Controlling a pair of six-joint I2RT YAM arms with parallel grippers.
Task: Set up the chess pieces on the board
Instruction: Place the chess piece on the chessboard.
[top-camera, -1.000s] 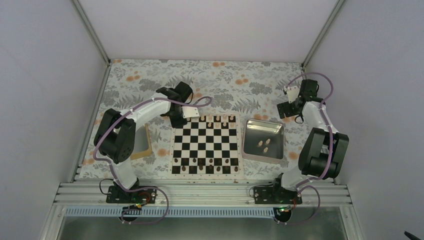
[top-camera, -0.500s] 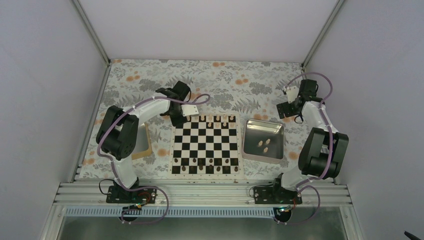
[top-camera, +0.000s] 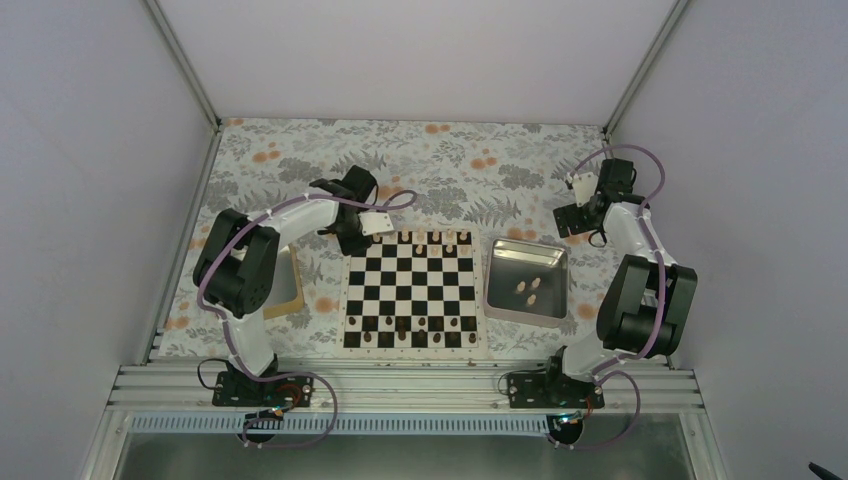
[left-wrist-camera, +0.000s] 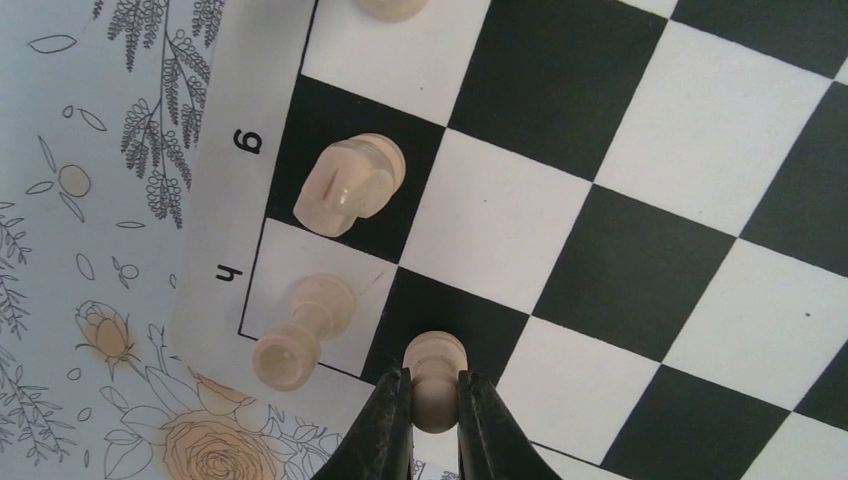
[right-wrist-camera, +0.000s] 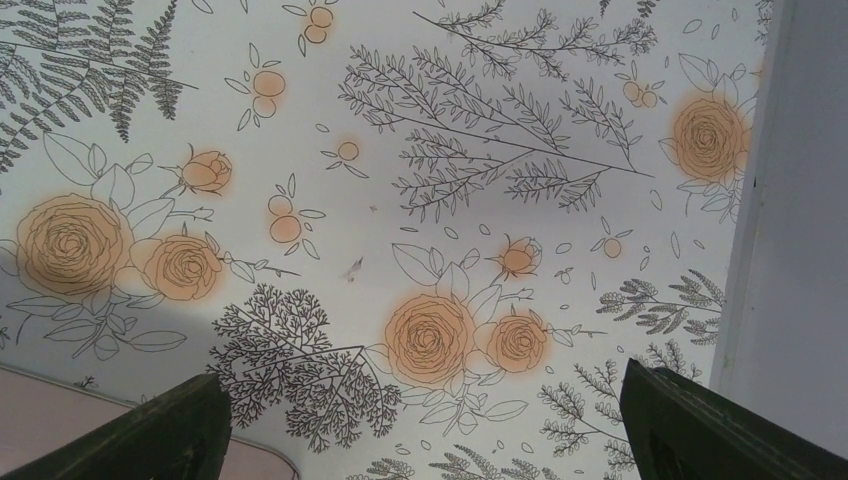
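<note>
Left end effector (left-wrist-camera: 433, 392) is shut tight on one pale pawn (left-wrist-camera: 434, 362). Its fingers (left-wrist-camera: 384, 425) pinch the pawn from both sides over a black square at the 11 o'clock corner of the board (top-camera: 410, 290). Can't tell if the base is down on the square or just above it. In the wrist view a pale piece (left-wrist-camera: 305, 330) sits on the white h square at approx 9 o'clock of the pawn. A knight (left-wrist-camera: 350, 185) is on the black g square at approx 11 o'clock.

Right end effector (right-wrist-camera: 422, 400) is spread wide w/ nothing in it. It hangs over the floral table (right-wrist-camera: 420, 200), approx 1 o'clock of the steel tray (top-camera: 525, 258).

Other chess pieces (top-camera: 435, 238) line the board's 12 o'clock edge. Three more lie in the tray, which is at 3 o'clock of the board. Dark chessmen (top-camera: 410, 330) fill the 6 o'clock side.

Handling, my read:
- **Weight and feel:** turned wood, so very light and rigid, not fragile, but smooth and rounded.
- **Risk:** narrow base vs height, so prob tips at the slightest nudge, esp w/ neighbours just beside it.
- **Where to grip:** high on the neck or head w/ fingers straddling it, so the base lands flat and the jaws stay clear of adjacent pieces.
- **Release:** open gently and lift straight up.
- **Tray pieces:** lying on their sides, so they may roll. Pinch across the body, not along it.
</note>
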